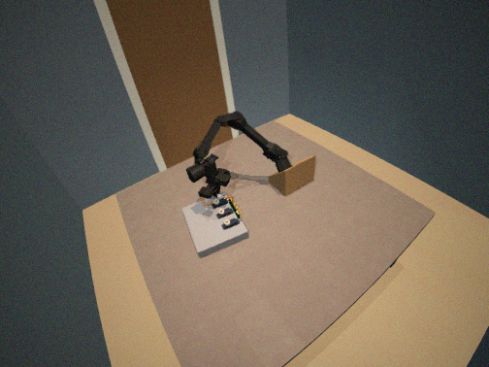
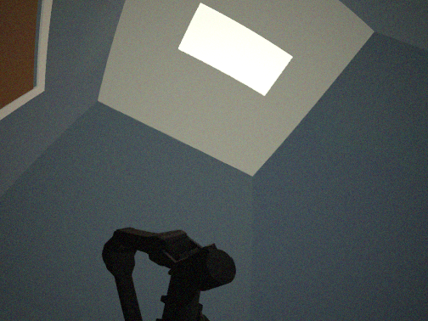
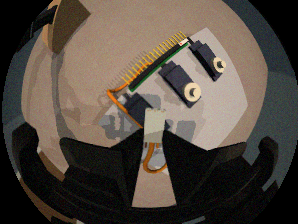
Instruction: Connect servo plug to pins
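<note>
My gripper (image 3: 153, 132) (image 1: 211, 197) is shut on the pale flat plug (image 3: 154, 121), above the end of the light grey holder (image 3: 231, 102) (image 1: 213, 235). The plug's notched end points up the wrist view; an orange wire (image 3: 118, 103) (image 1: 204, 201) loops from its rear end and past the nearest servo (image 3: 137, 106) (image 1: 219, 203). The row of gold pins (image 3: 156, 54) (image 1: 236, 206) runs diagonally along the holder's edge, away from the plug and at an angle to it. A small white mark with a reddish spot (image 3: 183, 43) sits near the row's right end. Hole order is unreadable.
Two more dark servos (image 3: 179, 81) (image 3: 204, 56) with cream horns stand on the holder. An upright brown panel (image 1: 300, 176) (image 3: 68, 25) stands by the arm's base. The exterior view shows only the upper arm, walls and ceiling.
</note>
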